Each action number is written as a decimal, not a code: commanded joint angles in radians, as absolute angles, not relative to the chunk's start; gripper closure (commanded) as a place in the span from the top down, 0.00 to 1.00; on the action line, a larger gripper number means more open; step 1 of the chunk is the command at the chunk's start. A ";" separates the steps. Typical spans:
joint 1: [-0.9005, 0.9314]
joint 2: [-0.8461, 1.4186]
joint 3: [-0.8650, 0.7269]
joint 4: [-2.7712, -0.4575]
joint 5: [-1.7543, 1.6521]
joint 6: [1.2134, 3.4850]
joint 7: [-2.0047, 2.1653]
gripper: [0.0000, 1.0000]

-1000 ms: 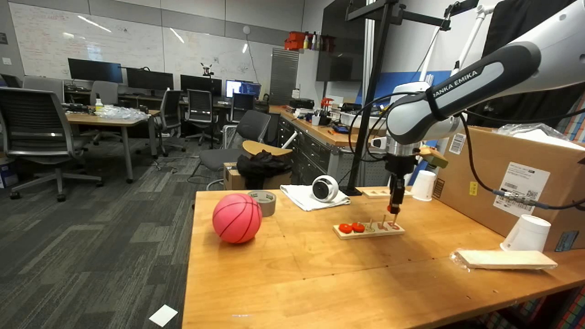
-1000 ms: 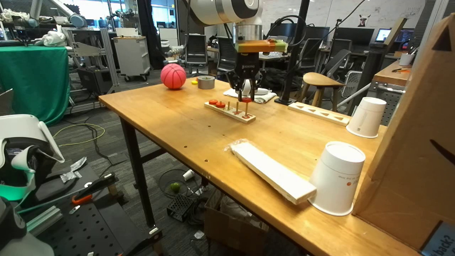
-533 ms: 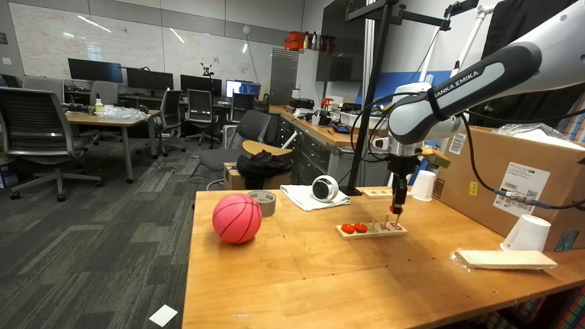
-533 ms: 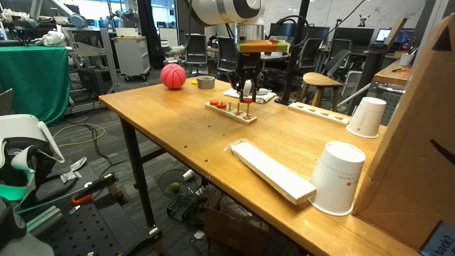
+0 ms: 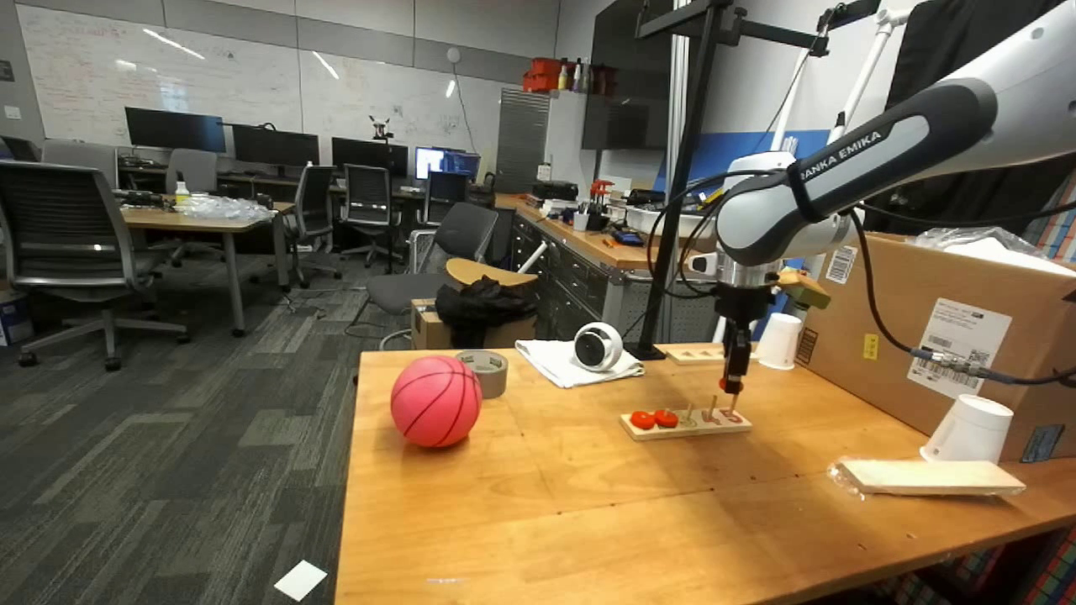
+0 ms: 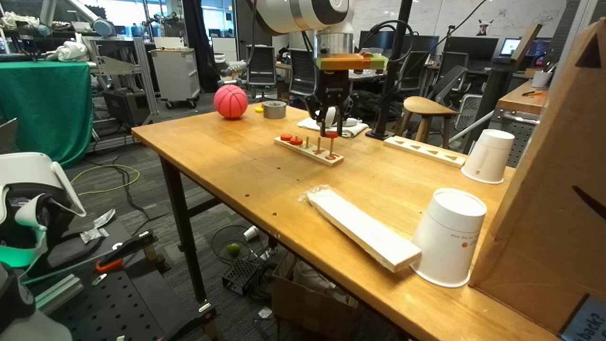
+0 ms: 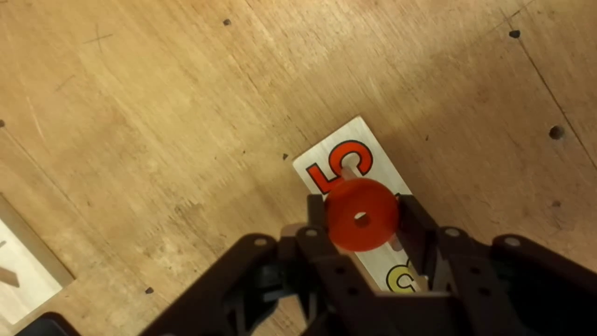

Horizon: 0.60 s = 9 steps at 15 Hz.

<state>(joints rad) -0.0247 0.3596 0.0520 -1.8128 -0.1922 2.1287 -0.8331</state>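
Note:
My gripper [image 7: 362, 214] points down, its two dark fingers pressed against opposite sides of a red wooden ring [image 7: 354, 233] with a small centre hole. Beneath it lies a narrow wooden number board [image 7: 326, 149] with upright pegs, seen in both exterior views. In an exterior view the held ring [image 6: 331, 134] is level with the top of the peg [image 6: 331, 148] at the 5. Whether that peg's tip is inside the hole I cannot tell. Two red rings [image 6: 296, 140] sit at the board's opposite end; the pegs between are bare.
On the table are a pink ball [image 5: 436, 401], a tape roll [image 5: 489, 373], a white camera [image 5: 598, 346] on a cloth, a black post [image 6: 384, 94], a triangle-hole board [image 6: 423, 152], a wrapped plank [image 6: 362, 227], white cups [image 6: 450, 237] and a cardboard box [image 5: 899, 294].
The gripper and held ring have shifted slightly to the right in both exterior views. The number board has slid the same way by a similar small amount, its two rings with it.

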 commanded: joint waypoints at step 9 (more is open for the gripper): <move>-0.028 0.345 0.048 -1.798 -0.210 2.128 -0.838 0.17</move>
<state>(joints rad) -0.0249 0.3594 0.0494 -1.8110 -0.1944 2.1297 -0.8330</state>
